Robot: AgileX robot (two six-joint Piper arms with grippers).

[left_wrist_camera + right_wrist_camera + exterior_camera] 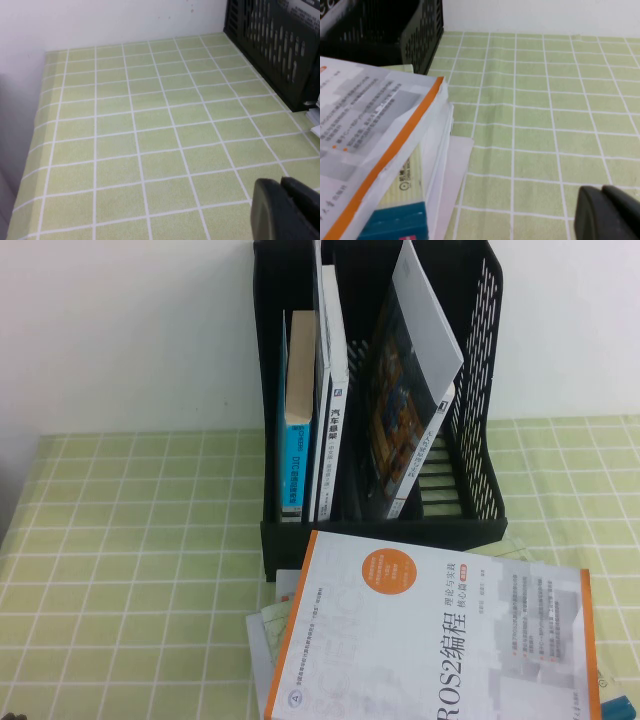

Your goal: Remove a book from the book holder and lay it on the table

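The black left gripper [285, 210], also closed, and the closed right gripper [607, 215] hover above the green gridded table [130, 570]. Beyond the white orange-edged book [430, 640], the black slotted plastic book holder [480, 370] holds the dark-and-grey paperback [410, 400] leaning in its right compartment.

The table [130, 570] carries the book holder [480, 390] — and a stack of books [440, 640].

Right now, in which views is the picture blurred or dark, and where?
High view: soft overall, the book holder dark inside, the book readable only roughly. Left wrist view: the table sharp, the left gripper a dark blur. Right wrist view: the shut right gripper blurred, the ROS2 book soft.
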